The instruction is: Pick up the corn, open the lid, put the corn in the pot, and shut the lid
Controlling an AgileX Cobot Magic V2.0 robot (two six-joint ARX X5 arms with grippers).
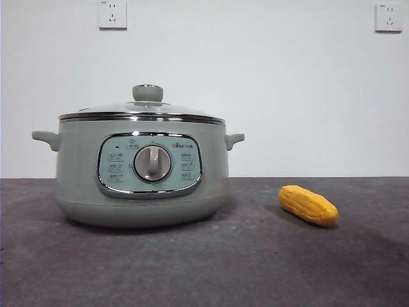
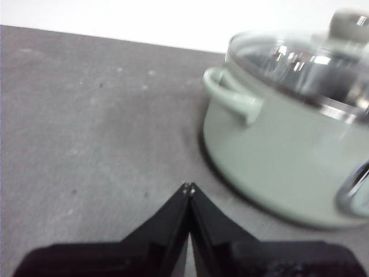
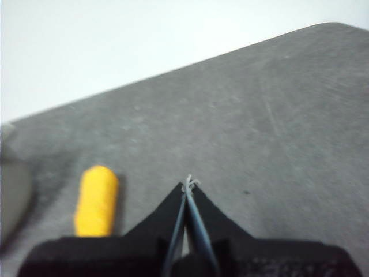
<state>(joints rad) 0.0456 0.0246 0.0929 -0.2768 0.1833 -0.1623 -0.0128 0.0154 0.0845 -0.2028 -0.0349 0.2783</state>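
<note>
**Corn loose, lid on**

Front: corn (image 1: pixel 308 204) lies on the tabletop (image 1: pixel 204 268) beside the pot (image 1: pixel 140 173), lid (image 1: pixel 142 112) seated. Left fingers (image 2: pixel 189 188) clenched, empty, near pot. Right fingers (image 3: pixel 189 183) clenched beside corn; round cob could roll away when nudged.

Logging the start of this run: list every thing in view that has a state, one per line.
lid: closed, seated on the pot.
pot: upright on the table, lid on.
corn: lying on the table, apart from the pot, not gripped.
left gripper: shut, empty, beside the pot.
right gripper: shut, empty, near the corn.
</note>
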